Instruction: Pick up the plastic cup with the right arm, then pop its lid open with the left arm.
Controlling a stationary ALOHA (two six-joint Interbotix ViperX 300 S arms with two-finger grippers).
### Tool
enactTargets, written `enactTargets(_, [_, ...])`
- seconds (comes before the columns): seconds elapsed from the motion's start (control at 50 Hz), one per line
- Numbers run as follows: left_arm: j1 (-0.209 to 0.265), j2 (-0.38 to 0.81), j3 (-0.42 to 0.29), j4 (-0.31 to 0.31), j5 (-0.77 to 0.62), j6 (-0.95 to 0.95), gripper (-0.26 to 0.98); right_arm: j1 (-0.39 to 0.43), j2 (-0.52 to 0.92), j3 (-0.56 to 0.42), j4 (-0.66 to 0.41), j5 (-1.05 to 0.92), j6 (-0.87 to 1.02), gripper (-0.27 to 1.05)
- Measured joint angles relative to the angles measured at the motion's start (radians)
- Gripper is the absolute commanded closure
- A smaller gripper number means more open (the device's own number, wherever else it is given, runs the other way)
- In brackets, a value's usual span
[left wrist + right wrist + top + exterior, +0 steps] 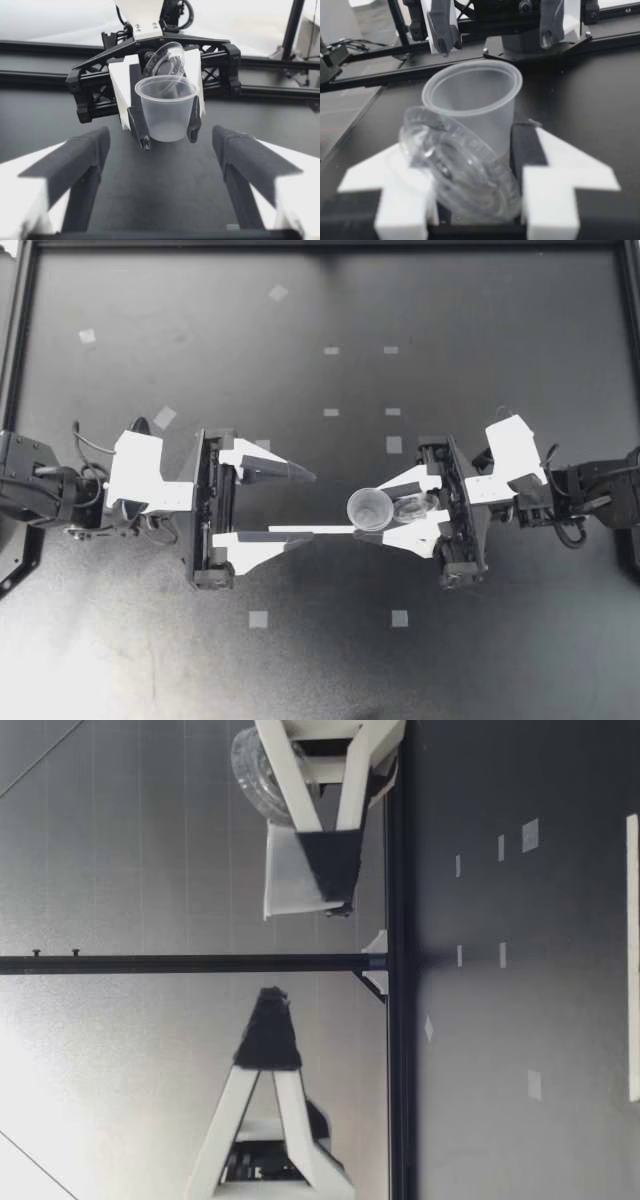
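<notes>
- Clear plastic cup: it is clamped between the two fingers of my right gripper, one finger pressing on each side of its wall near the fingertips.
- The cup stands upright in that grip, with its open mouth facing up. The low view shows it held above the table and not touching it.
- From my right wrist the cup sits at the far end of the fingers, its rim higher than they are.
- A clear lid sits behind the cup, farther back between the same fingers and closer to my wrist. It is tilted on edge, and in the right wrist view it leans toward the cup's side and seems to touch it.
- My left gripper faces the right one tip to tip. Its fingers are spread wide with nothing between them.
- The cup is just ahead of my left fingertips and roughly in line with the gap between them. In the left wrist view it hangs straight ahead with the lid slanting up behind it.
- The right wrist view shows my left gripper beyond the cup, apart from it.
- Below both grippers is the dark table, with small pale tape squares scattered on it, well apart from the cup.
</notes>
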Motion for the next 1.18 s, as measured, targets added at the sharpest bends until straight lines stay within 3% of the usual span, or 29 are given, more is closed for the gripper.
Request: enactTargets(1.18, [0.0,0.014,0.002,0.0,0.0,-0.006,-0.02,0.0,0.0,0.0,0.0,0.021,-0.021,0.5])
